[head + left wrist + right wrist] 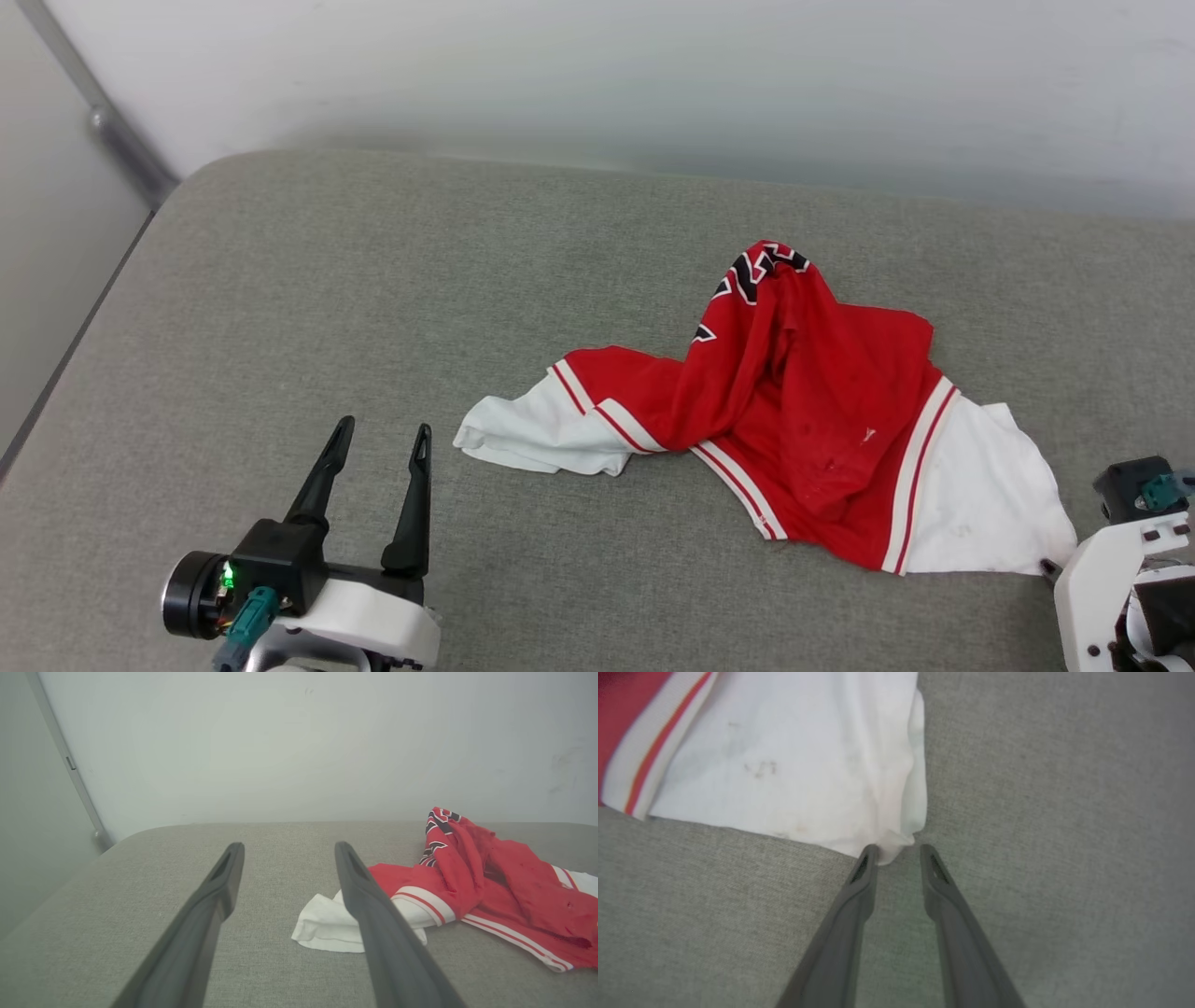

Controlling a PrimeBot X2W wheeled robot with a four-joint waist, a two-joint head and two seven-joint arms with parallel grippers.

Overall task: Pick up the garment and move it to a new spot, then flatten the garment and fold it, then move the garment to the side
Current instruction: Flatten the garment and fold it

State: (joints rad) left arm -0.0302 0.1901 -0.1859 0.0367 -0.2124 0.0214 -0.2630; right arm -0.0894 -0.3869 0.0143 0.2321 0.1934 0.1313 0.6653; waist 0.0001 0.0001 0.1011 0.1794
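The garment [812, 392] lies crumpled on the grey padded surface [373, 280], red body bunched up with black lettering at its peak and a white sleeve spread on each side. In the left wrist view the garment [490, 882] sits to the right of my left gripper [288, 847]. That left gripper [385, 427] stands open and empty, left of the near white sleeve. My right gripper [899, 848] has its jaws a little apart, tips at the corner of the right white sleeve [794, 756]. The cloth corner touches the left fingertip [868, 854] and pokes slightly into the gap.
A pale wall [653, 75] runs close behind the surface. The surface's rounded left edge [112, 289] drops off beside a grey metal bar [103, 121]. Bare grey surface stretches left of and in front of the garment.
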